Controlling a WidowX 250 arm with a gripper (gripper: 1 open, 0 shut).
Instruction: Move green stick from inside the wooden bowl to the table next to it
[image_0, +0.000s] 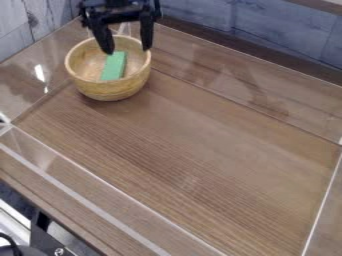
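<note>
Operator, your green stick (115, 66) is a flat, narrow, bright-green bar with straight edges and a plain, even face; finer detail is too small to tell. It lies inside the wooden bowl (107, 88), which is round, light tan and thick-walled. Your gripper (120, 45) is at the bowl's far side, its jaws spread wide, with a dark fingertip toward either side of the bowl. The stick lies between and on the camera's side of those fingertips, its far end nearest them, and you have nothing gripped. Whether either fingertip touches the bowl, you cannot tell from this view. Beneath the jaws and the bowl, your table (201, 150) presents a brown wood-grain surface. To the camera's side of the jaws, at the lower left, you have dark cables (38, 235) beyond the table's edge.
</note>
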